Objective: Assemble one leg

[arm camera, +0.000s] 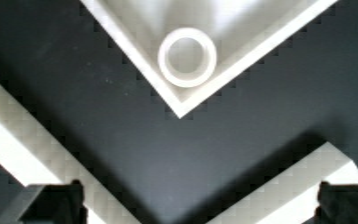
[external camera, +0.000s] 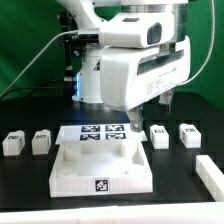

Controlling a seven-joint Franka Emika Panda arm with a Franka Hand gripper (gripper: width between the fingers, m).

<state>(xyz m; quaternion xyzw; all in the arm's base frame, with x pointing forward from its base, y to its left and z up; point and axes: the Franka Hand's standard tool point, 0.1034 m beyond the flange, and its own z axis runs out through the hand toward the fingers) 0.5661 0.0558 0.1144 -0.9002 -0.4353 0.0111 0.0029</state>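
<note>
Several legs stand on the black table in the exterior view: two on its left [external camera: 14, 143] [external camera: 41, 142] and two on its right [external camera: 159, 135] [external camera: 189, 135]. Each is a small white block with a tag. The large white square panel [external camera: 100, 165] lies at the front centre. My gripper [external camera: 148, 115] hangs just off the panel's near right corner, away from the legs. In the wrist view the gripper [arm camera: 197, 208] is open and empty, with its fingertips [arm camera: 51, 205] wide apart. A corner of the panel with a round socket [arm camera: 186, 55] lies ahead of it. No leg shows in the wrist view.
The marker board [external camera: 100, 133] lies behind the panel, under the arm. Another white part [external camera: 210, 172] lies at the exterior view's right front. White strips [arm camera: 16, 130] [arm camera: 300, 175] run diagonally on both sides of the panel corner in the wrist view. A green backdrop stands behind.
</note>
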